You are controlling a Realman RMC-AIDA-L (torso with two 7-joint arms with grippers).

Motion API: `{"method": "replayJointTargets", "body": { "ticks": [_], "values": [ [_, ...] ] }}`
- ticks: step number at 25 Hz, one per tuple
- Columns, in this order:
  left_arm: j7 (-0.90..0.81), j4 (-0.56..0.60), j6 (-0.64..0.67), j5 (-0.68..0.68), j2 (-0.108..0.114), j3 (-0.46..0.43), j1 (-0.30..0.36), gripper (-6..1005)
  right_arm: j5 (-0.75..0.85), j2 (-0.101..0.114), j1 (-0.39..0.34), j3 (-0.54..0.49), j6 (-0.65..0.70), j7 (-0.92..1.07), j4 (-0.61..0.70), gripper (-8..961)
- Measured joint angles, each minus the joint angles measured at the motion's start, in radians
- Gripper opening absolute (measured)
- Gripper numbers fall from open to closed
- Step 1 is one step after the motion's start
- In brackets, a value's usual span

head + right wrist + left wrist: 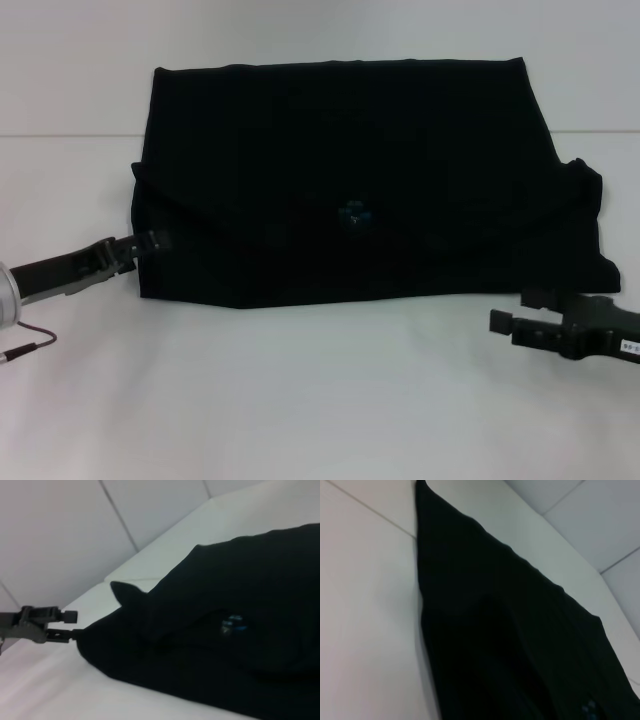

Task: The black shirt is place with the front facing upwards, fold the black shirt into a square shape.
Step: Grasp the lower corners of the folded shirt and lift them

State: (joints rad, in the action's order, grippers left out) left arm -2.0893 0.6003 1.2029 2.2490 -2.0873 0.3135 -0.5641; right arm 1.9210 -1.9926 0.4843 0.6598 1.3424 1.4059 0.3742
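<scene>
Both my claws flank the black shirt [350,190], long axis between them: left claw [150,243] touches its edge, right claw [520,315] apart; both open.

Left gripper [150,243] low, reaching inward (fingers parted); right gripper [518,315] open, hovering

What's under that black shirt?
The shirt lies folded over itself on the white table, a small blue label showing on top. Lower layers and anything beneath are covered.
</scene>
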Motion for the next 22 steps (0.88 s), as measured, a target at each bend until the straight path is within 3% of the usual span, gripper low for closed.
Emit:
{"method": "replayJointTargets", "body": {
  "ticks": [10, 20, 22],
  "values": [
    [0.035, -0.008, 0.017, 0.002, -0.006, 0.033, -0.015, 854, 0.011, -0.009, 0.004, 0.002, 0.004, -0.002, 0.000, 900],
    [-0.035, -0.005, 0.021, 0.044, -0.004, 0.081, -0.024, 848, 0.012, -0.012, 0.003, 0.001, 0.004, -0.002, 0.000, 894],
    [-0.035, -0.005, 0.022, 0.062, -0.004, 0.089, -0.027, 779, 0.012, -0.012, 0.002, -0.003, 0.003, -0.002, 0.000, 895]
  ]
}}
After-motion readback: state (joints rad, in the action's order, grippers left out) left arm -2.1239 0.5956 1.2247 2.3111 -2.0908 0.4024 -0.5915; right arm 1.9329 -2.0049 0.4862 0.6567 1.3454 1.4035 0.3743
